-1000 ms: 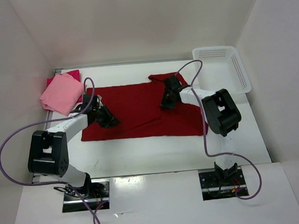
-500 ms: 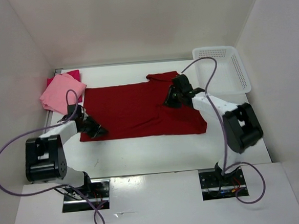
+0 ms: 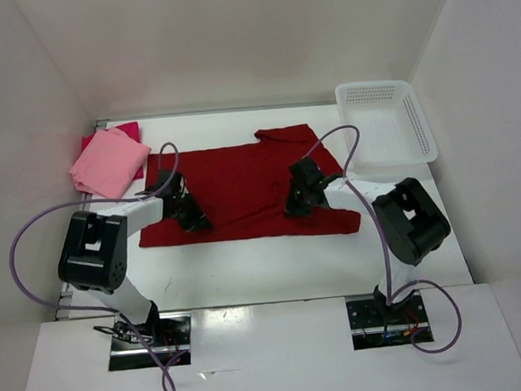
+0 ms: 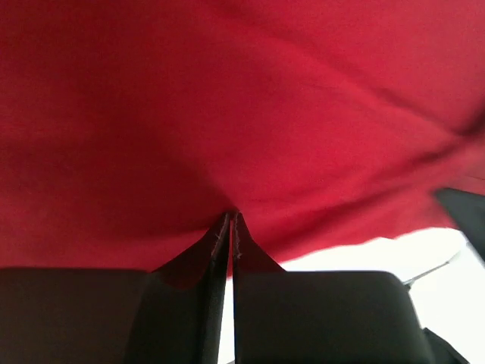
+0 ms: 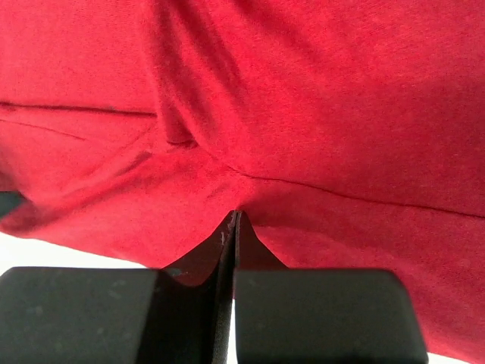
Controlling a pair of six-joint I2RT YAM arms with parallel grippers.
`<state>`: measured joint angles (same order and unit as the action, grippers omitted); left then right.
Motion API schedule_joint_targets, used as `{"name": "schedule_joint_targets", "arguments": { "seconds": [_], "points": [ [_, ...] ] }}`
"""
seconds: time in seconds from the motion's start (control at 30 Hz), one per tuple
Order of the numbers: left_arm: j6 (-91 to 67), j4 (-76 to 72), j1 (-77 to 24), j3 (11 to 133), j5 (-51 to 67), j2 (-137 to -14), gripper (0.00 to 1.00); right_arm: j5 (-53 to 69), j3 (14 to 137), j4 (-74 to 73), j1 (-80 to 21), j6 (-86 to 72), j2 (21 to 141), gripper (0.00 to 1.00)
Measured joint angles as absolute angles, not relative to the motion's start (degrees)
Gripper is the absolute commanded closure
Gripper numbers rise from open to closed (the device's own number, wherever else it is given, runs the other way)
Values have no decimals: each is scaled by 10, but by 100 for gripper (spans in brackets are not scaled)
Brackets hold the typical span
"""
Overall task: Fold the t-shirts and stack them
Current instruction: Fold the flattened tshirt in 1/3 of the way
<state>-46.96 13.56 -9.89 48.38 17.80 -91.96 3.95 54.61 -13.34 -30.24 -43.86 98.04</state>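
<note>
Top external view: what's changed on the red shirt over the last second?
The left gripper swung out to the near-left corner of the dark red t-shirt, then back inward. The right gripper slid toward the near edge. Both are now at its cloth, jaws shut. The shirt lies spread much as before; the light pink t-shirt, magenta t-shirt and white basket have not moved.

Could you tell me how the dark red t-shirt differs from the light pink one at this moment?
The dark red t-shirt lies spread open centrally; the light pink t-shirt is folded at the far left corner. The dark red one rests on the table, the light pink one atop the magenta t-shirt. The left gripper and right gripper are at the dark red one; neither touches the light pink one. Both are plain cloth.
</note>
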Motion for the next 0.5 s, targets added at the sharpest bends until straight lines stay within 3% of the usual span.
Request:
{"name": "schedule_joint_targets", "arguments": {
  "seconds": [0.13,0.33,0.5],
  "points": [
    [-482,129,-93,464,195,-948,92,27,535,-131,-308,-442,983,100],
    [-497,138,-85,373,213,-863,87,19,449,-98,-366,-495,927,100],
    [-501,203,-84,301,222,-759,69,41,359,-104,-416,-547,838,97]
  ]
}}
